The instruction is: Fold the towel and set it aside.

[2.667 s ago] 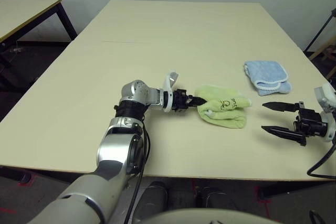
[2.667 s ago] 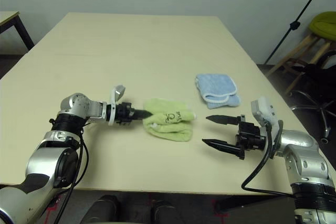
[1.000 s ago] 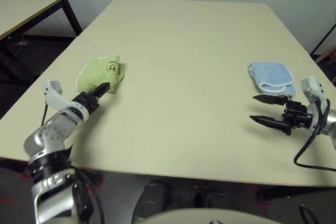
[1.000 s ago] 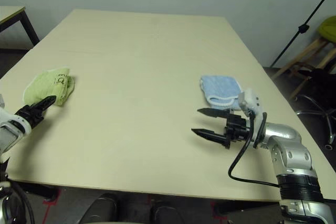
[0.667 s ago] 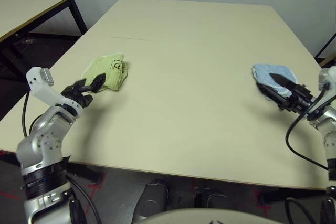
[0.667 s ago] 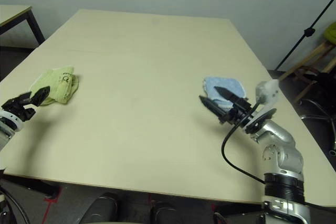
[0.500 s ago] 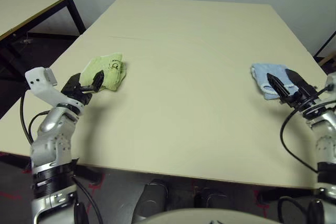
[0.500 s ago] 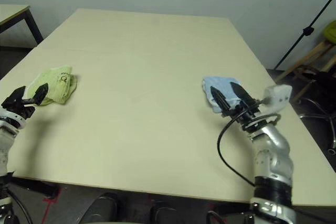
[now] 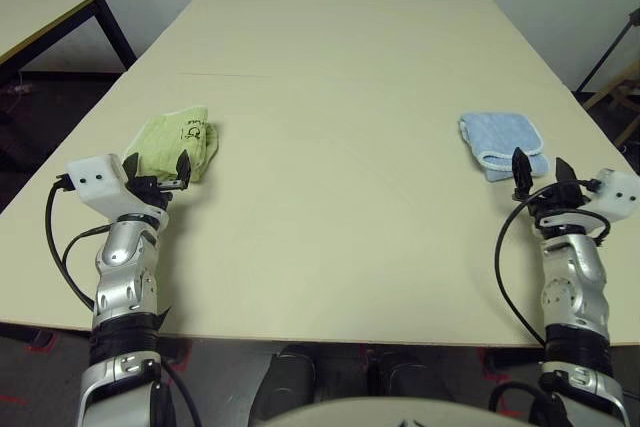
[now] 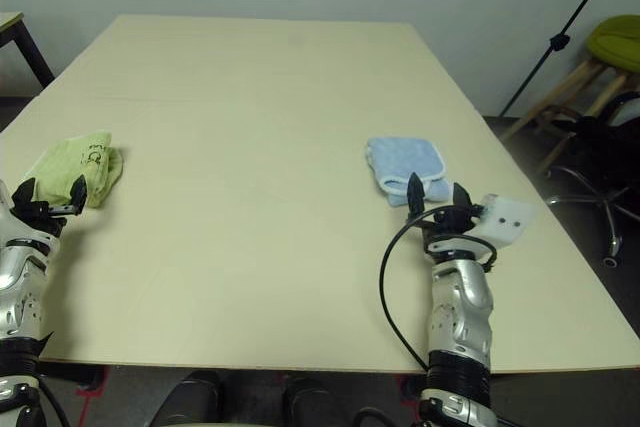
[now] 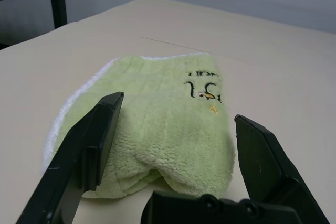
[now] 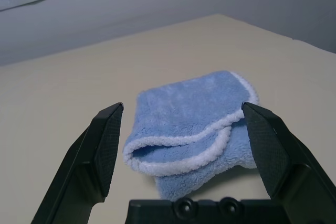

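The towel [image 9: 172, 141] is light green, folded into a small bundle with a dark embroidered mark on top. It lies on the left side of the table [image 9: 330, 97]. My left gripper [image 9: 157, 165] stands open just on the near side of it, fingers pointing at it and nothing between them. The left wrist view shows the towel [image 11: 157, 124] lying just beyond the spread fingers [image 11: 100, 129], apart from them. My right gripper [image 9: 538, 169] is open near the table's right front, aimed at a blue cloth.
A folded light blue cloth [image 9: 500, 142] with white edging lies at the right, just beyond my right gripper; the right wrist view shows this cloth [image 12: 191, 129] too. A second table [image 9: 40, 12] stands far left. A stool [image 10: 610, 47] and a stand [image 10: 560, 42] are off to the right.
My left gripper carried the towel from the middle to the table's left side, let it go and drew back. The right gripper swung round to point at the blue cloth.
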{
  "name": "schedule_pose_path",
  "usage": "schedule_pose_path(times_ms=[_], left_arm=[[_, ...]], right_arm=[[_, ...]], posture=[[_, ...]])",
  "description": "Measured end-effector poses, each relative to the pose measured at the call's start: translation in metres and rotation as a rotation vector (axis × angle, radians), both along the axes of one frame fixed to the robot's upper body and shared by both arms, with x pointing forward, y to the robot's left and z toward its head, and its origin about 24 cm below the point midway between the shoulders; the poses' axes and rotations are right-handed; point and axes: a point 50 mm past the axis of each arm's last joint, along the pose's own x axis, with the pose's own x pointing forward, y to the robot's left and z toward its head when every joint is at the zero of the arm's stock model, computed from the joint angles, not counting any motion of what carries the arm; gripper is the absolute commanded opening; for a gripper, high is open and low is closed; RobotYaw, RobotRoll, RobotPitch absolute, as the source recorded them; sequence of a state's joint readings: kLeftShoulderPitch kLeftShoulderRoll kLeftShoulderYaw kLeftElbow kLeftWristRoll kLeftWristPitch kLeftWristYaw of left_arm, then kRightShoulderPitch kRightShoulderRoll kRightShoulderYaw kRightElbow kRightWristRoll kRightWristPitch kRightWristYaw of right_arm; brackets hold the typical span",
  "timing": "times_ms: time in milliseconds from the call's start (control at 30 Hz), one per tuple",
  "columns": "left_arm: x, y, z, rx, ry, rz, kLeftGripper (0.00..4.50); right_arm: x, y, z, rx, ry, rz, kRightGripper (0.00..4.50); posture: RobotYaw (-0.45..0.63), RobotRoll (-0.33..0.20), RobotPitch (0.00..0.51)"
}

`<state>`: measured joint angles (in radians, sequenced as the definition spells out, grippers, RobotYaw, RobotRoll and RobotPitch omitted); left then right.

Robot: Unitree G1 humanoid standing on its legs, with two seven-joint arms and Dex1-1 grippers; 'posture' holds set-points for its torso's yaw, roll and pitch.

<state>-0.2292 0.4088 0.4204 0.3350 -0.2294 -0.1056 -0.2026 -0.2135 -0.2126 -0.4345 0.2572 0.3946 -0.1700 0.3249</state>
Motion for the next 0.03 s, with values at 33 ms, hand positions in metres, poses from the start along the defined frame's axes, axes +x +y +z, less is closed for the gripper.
schedule_pose_path(times_ms=[33], left_arm=[[-0.0005, -0.0004, -0.0001, -0.008, 0.001, 0.004, 4.45]], right_arm=[[0.0004, 0.0014, -0.0006, 0.003, 0.001, 0.002, 4.50]], posture=[[0.05, 0.000, 0.072]])
